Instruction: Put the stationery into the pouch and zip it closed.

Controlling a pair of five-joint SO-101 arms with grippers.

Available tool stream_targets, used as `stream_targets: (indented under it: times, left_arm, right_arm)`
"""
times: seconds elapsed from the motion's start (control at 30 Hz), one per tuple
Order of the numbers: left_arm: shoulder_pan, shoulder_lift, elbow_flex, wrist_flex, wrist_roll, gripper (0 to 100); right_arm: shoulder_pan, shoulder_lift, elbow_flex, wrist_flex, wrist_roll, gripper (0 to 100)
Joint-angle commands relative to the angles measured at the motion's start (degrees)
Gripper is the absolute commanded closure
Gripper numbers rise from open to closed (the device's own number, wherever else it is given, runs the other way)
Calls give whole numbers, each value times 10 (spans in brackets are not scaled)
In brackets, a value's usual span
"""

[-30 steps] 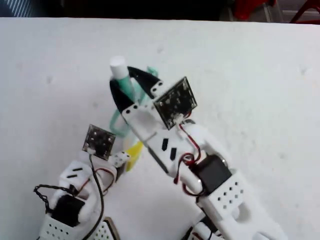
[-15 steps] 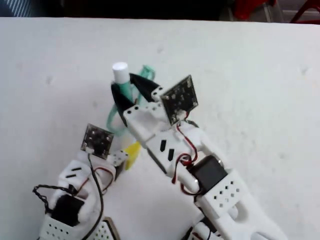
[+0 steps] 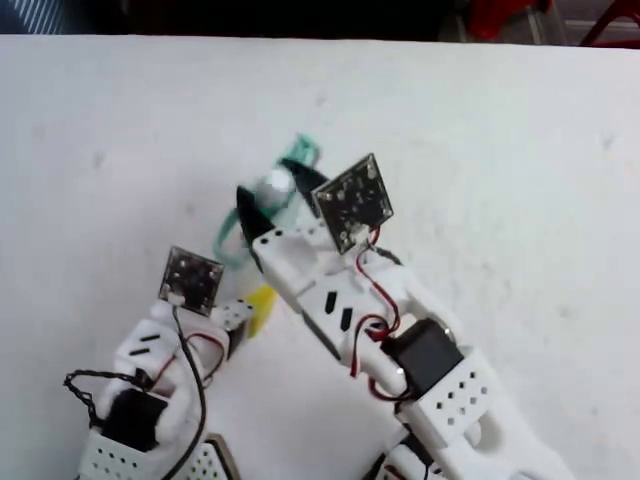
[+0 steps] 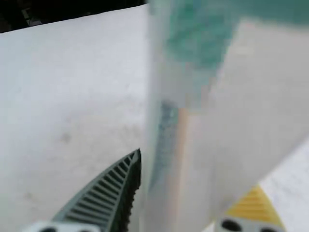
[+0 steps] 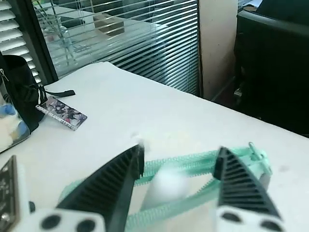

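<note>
Partway, by the look of it: white stick (image 5: 166, 186) lying in the open mouth of the green pouch (image 3: 232, 240) on the counter (image 3: 480, 150), between the spread fingers of the right claw (image 5: 181, 149). Left claw (image 4: 195, 171) apparently clamped on the pouch wall. Zipping yet to do. From the right wrist: stick between two zipper bands, unclear from above.

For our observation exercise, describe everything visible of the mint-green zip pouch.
The mint-green zip pouch looks soft, edged with green zipper tape. It sits on the white table, unzipped, its two zipper edges spread apart. The right gripper straddles the mouth, open, a white-topped stick between its fingers. The left gripper is at its near end.
</note>
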Motion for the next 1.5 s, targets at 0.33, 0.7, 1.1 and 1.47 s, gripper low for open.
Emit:
stream_targets:
  times: [0.33,0.7,1.1,1.47]
  left_arm:
    - [-6,0,-4,-18,-5,740]
    - [-7,0,-3,-16,-5,740]
    - [-36,0,-6,-18,-5,791]
    - [-80,0,-6,-26,5,793]
  right_arm:
    - [36,-5,-55,6,0,765]
    - [296,36,-242,55,-4,765]
    - [352,244,-305,107,26,765]
    - [273,458,-326,107,156,765]
